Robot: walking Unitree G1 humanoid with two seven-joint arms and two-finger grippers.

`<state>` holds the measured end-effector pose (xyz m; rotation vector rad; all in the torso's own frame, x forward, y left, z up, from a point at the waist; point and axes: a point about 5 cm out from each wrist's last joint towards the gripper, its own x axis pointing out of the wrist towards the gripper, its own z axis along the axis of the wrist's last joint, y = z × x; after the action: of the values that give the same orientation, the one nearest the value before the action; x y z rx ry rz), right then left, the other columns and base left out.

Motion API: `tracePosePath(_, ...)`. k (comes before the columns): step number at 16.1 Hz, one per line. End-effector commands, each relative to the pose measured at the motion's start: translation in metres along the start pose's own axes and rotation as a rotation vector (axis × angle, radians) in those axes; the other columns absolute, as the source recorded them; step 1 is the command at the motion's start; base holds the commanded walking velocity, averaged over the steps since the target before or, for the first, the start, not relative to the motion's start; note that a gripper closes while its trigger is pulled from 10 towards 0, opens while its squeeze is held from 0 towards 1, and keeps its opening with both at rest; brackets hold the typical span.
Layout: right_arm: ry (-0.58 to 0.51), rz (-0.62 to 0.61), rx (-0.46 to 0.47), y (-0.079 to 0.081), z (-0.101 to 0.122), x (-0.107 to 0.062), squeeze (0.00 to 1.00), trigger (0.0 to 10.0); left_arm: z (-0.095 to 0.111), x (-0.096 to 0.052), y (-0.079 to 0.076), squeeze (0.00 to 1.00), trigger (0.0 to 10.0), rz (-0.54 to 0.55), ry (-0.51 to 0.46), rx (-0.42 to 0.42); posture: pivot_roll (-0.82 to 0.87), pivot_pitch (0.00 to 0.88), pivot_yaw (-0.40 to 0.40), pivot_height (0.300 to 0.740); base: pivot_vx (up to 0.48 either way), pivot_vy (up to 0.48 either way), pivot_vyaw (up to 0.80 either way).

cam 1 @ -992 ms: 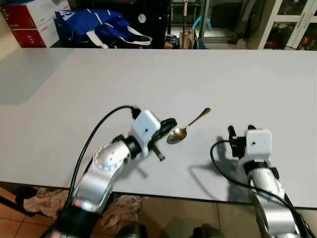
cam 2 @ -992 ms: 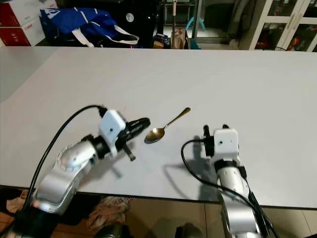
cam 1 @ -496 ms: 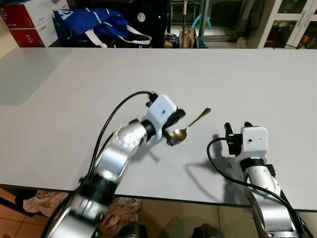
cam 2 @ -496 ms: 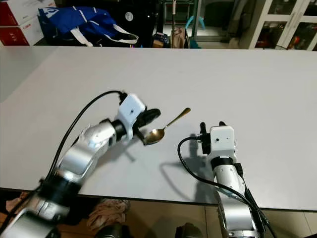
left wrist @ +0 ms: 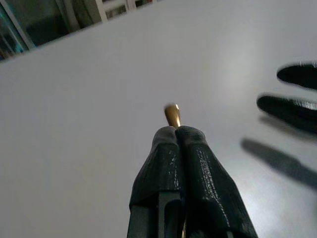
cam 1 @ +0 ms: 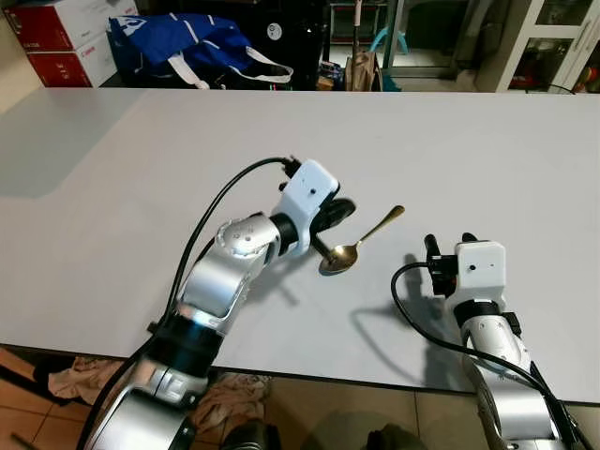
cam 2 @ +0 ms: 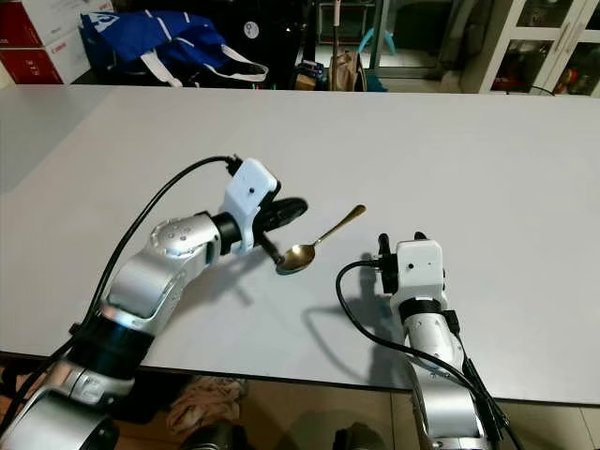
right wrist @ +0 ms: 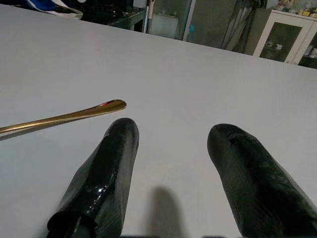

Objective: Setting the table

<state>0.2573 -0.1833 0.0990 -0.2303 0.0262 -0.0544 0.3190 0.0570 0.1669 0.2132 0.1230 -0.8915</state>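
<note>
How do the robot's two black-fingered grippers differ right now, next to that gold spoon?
The left gripper has its jaws pressed shut, while the right gripper has its jaws wide apart. The left gripper is at the bowl end of the slim gold metal spoon; the right gripper sits beside the handle end, not touching it. The left one does not pinch the spoon. Both are low over the white table.

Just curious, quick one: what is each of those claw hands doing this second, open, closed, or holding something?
Left gripper: fingers pressed shut, at the gold spoon's bowl end; holding nothing.
Right gripper: open, holding nothing, beside the spoon's handle.
</note>
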Motion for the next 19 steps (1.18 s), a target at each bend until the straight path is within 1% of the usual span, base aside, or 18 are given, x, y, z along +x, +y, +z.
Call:
tracePosePath(1,0.011,0.003,-0.001,0.002,0.0,0.001,0.0,10.0,-0.004,-0.003,-0.003,0.0,10.0,-0.011,0.033,-0.001,-0.06,0.0,0.063,0.697,0.0,0.0,0.0)
tracePosePath(2,0.01,0.005,-0.002,0.002,0.0,0.002,0.0,10.0,-0.009,-0.004,-0.005,0.0,10.0,-0.016,0.056,-0.016,-0.06,0.0,0.061,0.697,0.0,0.0,0.0)
tracePosePath(3,0.01,0.007,-0.003,0.003,0.0,0.003,0.0,10.0,-0.011,-0.005,-0.006,0.0,10.0,-0.006,0.051,-0.014,-0.05,0.0,0.059,0.697,0.0,0.0,0.0)
tracePosePath(4,0.009,0.007,-0.003,0.003,0.0,0.004,0.0,10.0,-0.011,-0.005,-0.006,0.0,10.0,0.011,0.026,0.002,-0.05,0.0,0.059,0.697,0.0,0.0,0.0)
tracePosePath(5,0.002,0.007,-0.003,0.004,0.001,0.005,0.0,10.0,-0.014,-0.006,-0.01,0.0,10.0,0.05,-0.03,0.02,-0.05,0.0,0.058,0.697,0.0,0.0,0.0)
tracePosePath(6,-0.001,0.007,-0.002,0.005,0.001,0.006,0.0,10.0,-0.015,-0.006,-0.012,0.0,10.0,0.059,-0.051,0.018,-0.05,0.0,0.058,0.697,0.0,0.0,0.0)
tracePosePath(7,-0.005,0.008,-0.002,0.006,0.002,0.007,0.0,10.0,-0.019,-0.004,-0.019,0.0,10.0,0.086,-0.087,0.034,-0.04,0.0,0.048,0.697,0.0,0.0,0.0)
tracePosePath(8,-0.006,0.016,-0.003,0.008,0.003,0.008,0.0,10.0,-0.02,0.0,-0.025,0.0,10.0,0.088,-0.105,0.046,-0.04,0.0,0.041,0.697,0.0,0.0,0.0)
tracePosePath(11,-0.007,0.025,-0.006,0.009,0.003,0.01,0.0,10.0,-0.023,0.004,-0.026,0.0,10.0,0.081,-0.078,0.065,-0.05,0.0,0.044,0.697,0.0,0.0,0.0)
tracePosePath(13,-0.006,0.024,-0.006,0.009,0.003,0.01,0.0,10.0,-0.028,0.005,-0.028,0.0,10.0,0.062,-0.036,0.046,-0.05,0.0,0.044,0.697,0.0,0.0,0.0)
tracePosePath(14,-0.001,0.025,-0.006,0.01,0.001,0.009,0.0,10.0,-0.034,0.004,-0.028,0.0,10.0,0.06,0.009,0.053,-0.05,0.0,0.044,0.697,0.0,0.0,0.0)
tracePosePath(17,0.003,0.029,-0.008,0.01,0.001,0.009,0.0,10.0,-0.039,-0.001,-0.028,0.0,10.0,0.027,0.069,0.038,-0.04,0.0,0.045,0.697,0.0,0.0,0.0)
tracePosePath(19,0.003,0.032,-0.01,0.011,0.001,0.009,0.0,10.0,-0.038,-0.003,-0.026,0.0,10.0,0.008,0.082,0.018,-0.04,0.0,0.045,0.697,0.0,0.0,0.0)
